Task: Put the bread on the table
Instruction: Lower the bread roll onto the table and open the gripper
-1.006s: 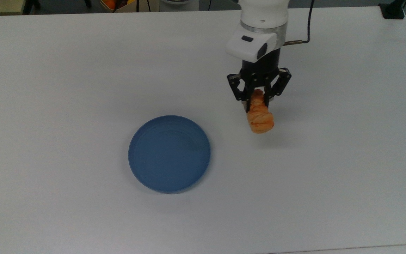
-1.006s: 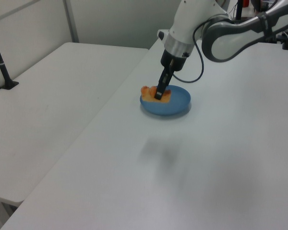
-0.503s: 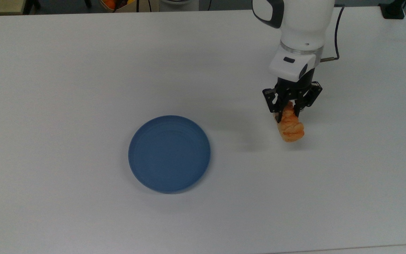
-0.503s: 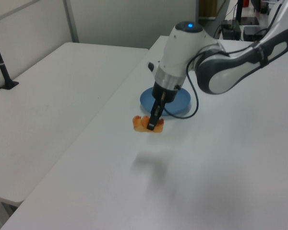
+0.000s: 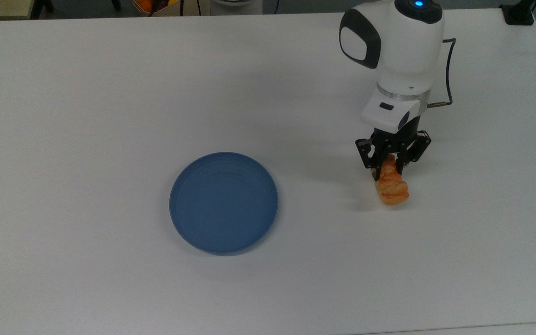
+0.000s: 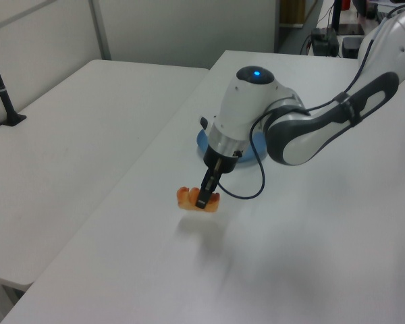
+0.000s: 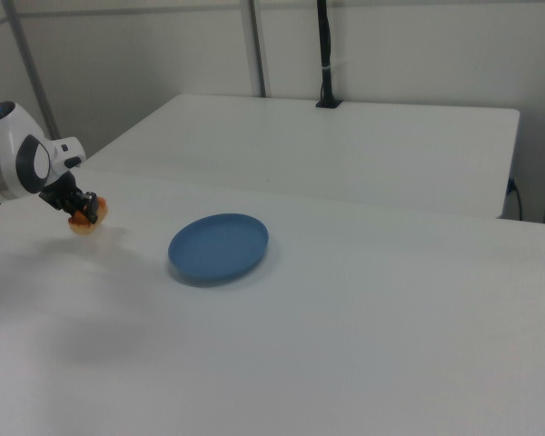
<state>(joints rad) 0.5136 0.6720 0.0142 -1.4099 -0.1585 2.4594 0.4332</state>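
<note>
- We find the gripper (image 5: 390, 171) pointing down, its two black fingers part open and clamped on one end of the bread (image 5: 392, 188).
- In the top view, the bread's free end projects from the fingers toward the lower edge of the frame; the braided orange top faces the camera.
- In the left view, the gripper (image 6: 206, 198) grips the bread (image 6: 192, 198) near its middle, and the loaf extends to either side of the fingers.
- We see a soft shadow directly beneath the bread on the table (image 5: 86, 93); the loaf hangs just above the surface.
- We take the blue plate (image 5: 224, 202) as our landmark. In the top view, the bread lies well apart from the plate, to the top view's right of it, at about the height of the plate's upper half.
- In the right view, the gripper (image 7: 80, 213) and bread (image 7: 84, 221) sit to the right view's left of the blue plate (image 7: 219, 247).
- The white arm (image 5: 400, 51) rises from the gripper, a blue light lit on its top, with a black cable (image 5: 449, 74) looping beside it.
</note>
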